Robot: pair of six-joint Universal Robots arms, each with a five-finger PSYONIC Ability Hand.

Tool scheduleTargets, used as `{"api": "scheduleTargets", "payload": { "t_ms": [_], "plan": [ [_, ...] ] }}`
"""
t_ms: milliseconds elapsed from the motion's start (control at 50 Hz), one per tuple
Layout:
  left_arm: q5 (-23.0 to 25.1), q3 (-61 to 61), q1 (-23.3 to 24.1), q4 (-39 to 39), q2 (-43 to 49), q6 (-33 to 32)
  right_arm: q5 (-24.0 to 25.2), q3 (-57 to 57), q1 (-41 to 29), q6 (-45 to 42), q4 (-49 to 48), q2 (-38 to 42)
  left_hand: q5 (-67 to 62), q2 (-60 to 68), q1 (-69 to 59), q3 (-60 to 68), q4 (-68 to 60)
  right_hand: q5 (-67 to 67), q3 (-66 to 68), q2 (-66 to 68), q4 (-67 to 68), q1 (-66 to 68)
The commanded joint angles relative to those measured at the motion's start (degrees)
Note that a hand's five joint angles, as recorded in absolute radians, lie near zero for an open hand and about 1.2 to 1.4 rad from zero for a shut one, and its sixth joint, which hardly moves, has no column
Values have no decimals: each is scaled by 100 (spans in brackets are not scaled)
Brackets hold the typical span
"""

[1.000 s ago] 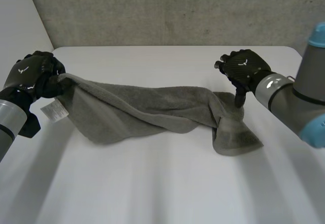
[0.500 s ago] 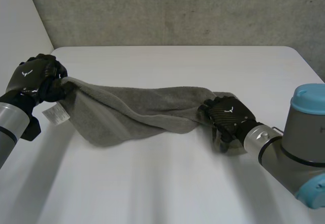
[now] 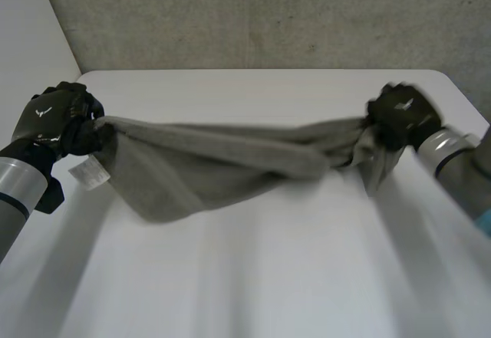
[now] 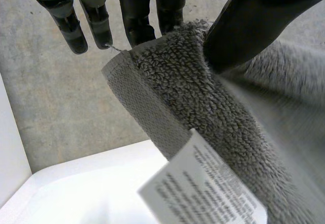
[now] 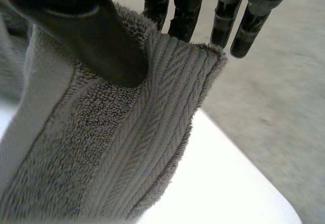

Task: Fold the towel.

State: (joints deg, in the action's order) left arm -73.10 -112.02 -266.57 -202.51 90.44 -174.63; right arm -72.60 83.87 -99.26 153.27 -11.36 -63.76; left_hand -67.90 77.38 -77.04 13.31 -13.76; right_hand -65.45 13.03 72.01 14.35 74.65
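Left robot hand (image 3: 54, 117) pinches towel (image 3: 222, 162) corner, right robot hand (image 3: 400, 114) other corner; towel spans between.

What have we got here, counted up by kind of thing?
Grey terry towel: 1
White care label on it: 1
Black robot hands: 2, left robot hand and right robot hand, each pinching a towel end
White table: 1
Total: 5

White table (image 3: 261, 277) under a sagging grey towel (image 3: 207, 165), contact unclear.

High head view; wrist views near towel (image 3: 215, 162)
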Motion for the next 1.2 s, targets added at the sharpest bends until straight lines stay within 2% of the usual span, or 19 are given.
{"api": "scheduleTargets", "payload": {
  "t_ms": [20,80,140,180,200,220,240,280,360,380,400,420,440,560,680,860,940,1060,1200],
  "plan": [
    [6,-31,8,1,-8,-1,62,-890,662,1276,582,549,-210,262,-296,-331,376,-455,-303,799,-435,535],
    [6,-31,17,1,-8,-1,80,-1066,812,1390,1004,778,-210,262,-296,-331,376,-455,-303,799,-435,535],
    [6,-31,17,1,-8,-1,88,-1172,1005,1944,1110,945,-210,262,-296,-331,376,-455,-303,799,-435,535],
    [6,-31,17,1,-8,-1,385,-1233,1154,2880,1136,980,-210,262,-296,-331,376,-455,-303,799,-435,535],
    [6,-31,17,1,-8,-1,387,-1233,1154,2884,1136,980,-210,262,-296,-331,376,-455,-303,799,-435,535],
    [6,-31,8,1,-8,-1,674,-1224,1198,3197,1179,971,-210,262,-296,-331,376,-455,-303,799,-435,535],
    [6,-31,8,1,-8,-1,677,-1224,1198,3200,1180,971,-210,262,-296,-331,376,-455,-303,799,-435,535],
    [6,-31,8,1,-8,-1,1115,-1163,1233,3472,1267,866,-210,262,-296,-331,376,-455,-303,799,-435,535],
    [6,-31,8,1,-8,-1,1196,-1084,1251,3438,1303,698,-210,262,-296,-331,376,-455,-303,799,-435,535],
    [6,-39,8,1,-8,-1,1205,-1005,1260,3385,1294,638,-210,262,-296,-331,376,1404,-303,-1061,-435,-1324],
    [6,-39,8,1,-8,-1,1205,-944,1242,3281,1303,593,-210,262,-296,-331,376,5269,-303,-4926,-435,-5189],
    [6,-31,17,1,-8,-1,1205,-943,1242,3279,1303,593,-210,262,-296,-331,376,5308,-303,-4965,-435,-5228],
    [6,-39,17,1,-8,-1,1205,-865,1207,3114,1329,550,-210,262,-296,-331,376,6545,-303,-6201,-435,-6465],
    [6,-75,17,1,-8,-1,1161,-303,1137,2025,1382,58,-210,262,-296,-331,376,6545,-303,-6201,-435,-6465],
    [6,-40,8,1,-8,-1,1090,305,1005,1627,1338,-470,-210,262,-296,-331,376,6545,-303,-6201,-435,-6465],
    [6,-66,17,1,-17,-1,924,1166,-259,1548,1110,-1068,-210,262,-296,-331,376,6545,-303,-6201,-435,-6465],
    [6,-66,17,1,-17,-1,775,1079,-778,1566,899,-692,-210,262,-296,-331,376,6545,-303,-6201,-435,-6465],
    [6,-66,17,1,-61,-1,414,639,-981,1548,679,110,-210,262,-296,-331,376,5880,-303,-5537,-435,-5800],
    [6,-66,8,1,-96,-1,194,-116,-1131,1372,661,1014,-210,262,-296,-331,376,3413,-303,-3070,-435,-3333]
  ]
}}
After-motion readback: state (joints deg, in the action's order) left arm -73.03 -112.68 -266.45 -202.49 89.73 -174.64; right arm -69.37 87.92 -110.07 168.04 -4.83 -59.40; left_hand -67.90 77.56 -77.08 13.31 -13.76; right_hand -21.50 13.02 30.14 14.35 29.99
